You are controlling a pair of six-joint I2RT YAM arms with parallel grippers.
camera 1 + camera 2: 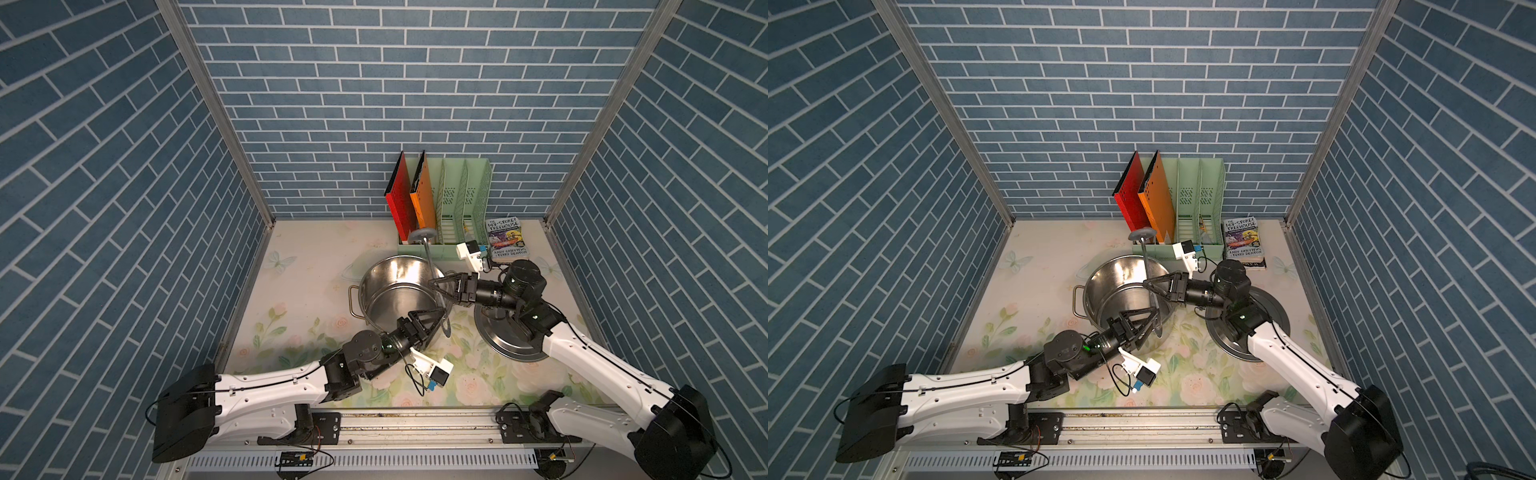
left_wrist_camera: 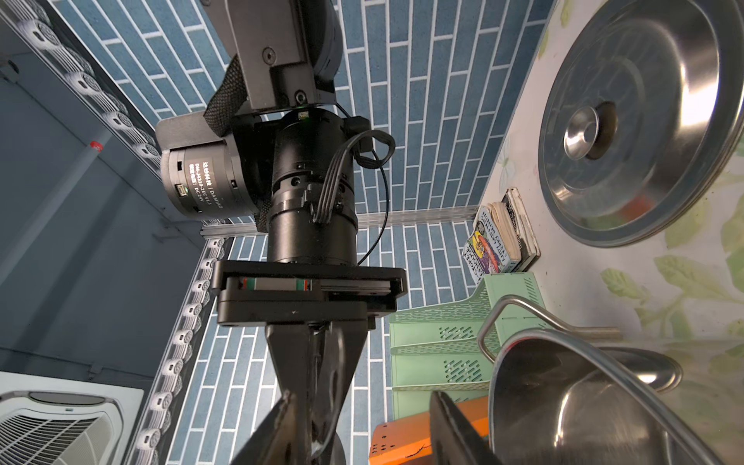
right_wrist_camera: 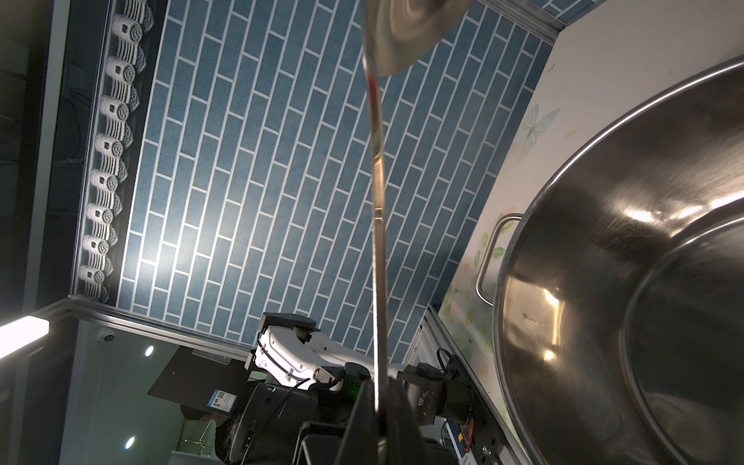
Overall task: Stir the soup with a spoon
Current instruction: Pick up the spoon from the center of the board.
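Right wrist: right tool (image 3: 380, 402) clamps steel spoon (image 3: 377, 201); in a top view left tool (image 1: 440, 320) ajar.

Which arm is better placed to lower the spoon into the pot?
Right, probably: the right gripper is shut on the spoon above the pot, while the left gripper stands partly open near the handle's end.

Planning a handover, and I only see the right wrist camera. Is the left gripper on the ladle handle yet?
Observer: Not clamped. The left gripper straddles the ladle handle with jaws apart, nearer its tip than the right gripper.
Operator: Where's the lid?
Observer: The steel lid lies flat on the table beside the stockpot, partly under the right arm.
Operator: Anything behind the pot?
Observer: A green file rack stands just behind it.
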